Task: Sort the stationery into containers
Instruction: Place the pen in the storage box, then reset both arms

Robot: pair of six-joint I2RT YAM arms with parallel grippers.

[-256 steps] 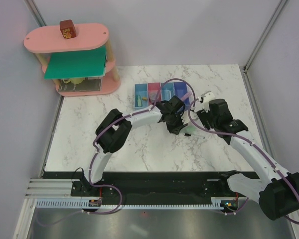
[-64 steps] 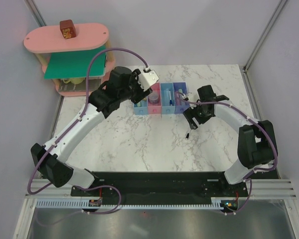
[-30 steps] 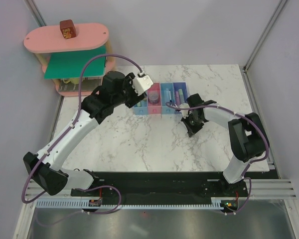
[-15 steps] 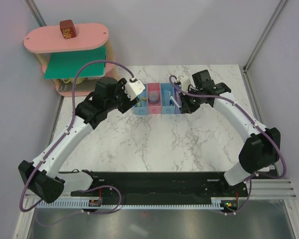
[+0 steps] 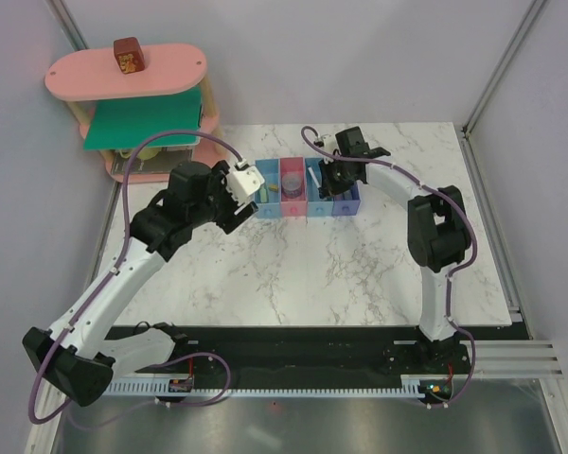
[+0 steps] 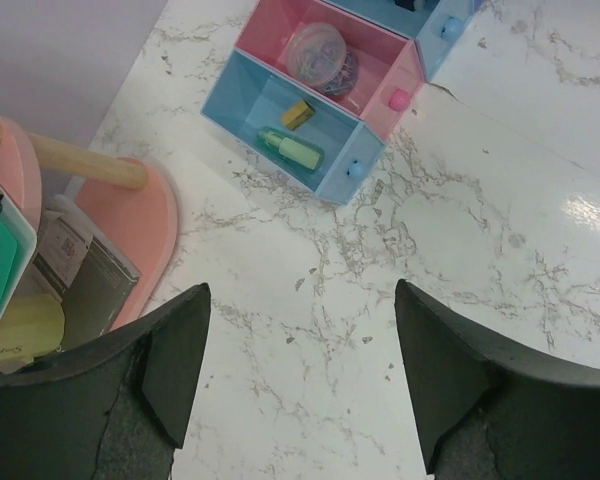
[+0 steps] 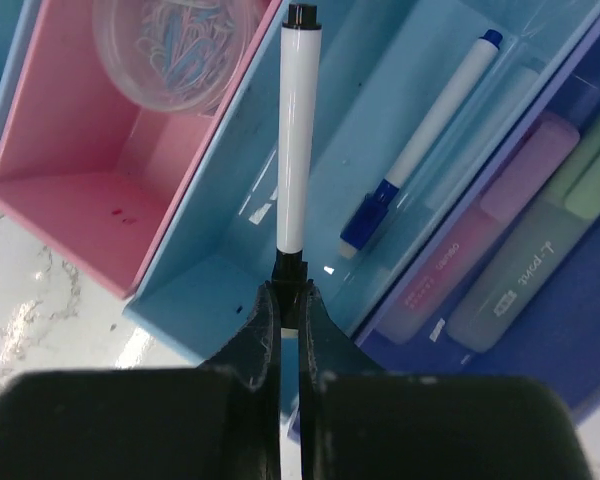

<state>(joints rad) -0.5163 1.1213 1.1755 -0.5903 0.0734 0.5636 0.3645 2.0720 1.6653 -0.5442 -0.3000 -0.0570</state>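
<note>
The containers [image 5: 293,210] are a row of joined bins at the back of the table. My right gripper [image 7: 290,300] is shut on a thin white pen with a black cap [image 7: 293,150], held above the middle light blue bin [image 7: 195,290]. A second pen [image 7: 430,140] lies in that bin. Lilac-pink [image 7: 500,215] and mint [image 7: 525,275] bars lie in the darker blue bin. My left gripper [image 6: 300,310] hangs open and holds nothing, over bare marble to the left of the row. The left light blue bin [image 6: 345,175] holds a mint bar [image 6: 292,148] and a tan piece [image 6: 299,113]. A round clear piece [image 6: 320,55] sits in the pink bin.
A big pink oval shelf [image 5: 133,104] with a green panel stands at the back left, a brown block [image 5: 128,55] on top of it. Its base [image 6: 145,220] lies just left of my left gripper. Booth walls close in the table's sides and back.
My right gripper has carried the pen from the table up over the bins. My left gripper has drawn back leftward from the bins and spread its jaws wider.
</note>
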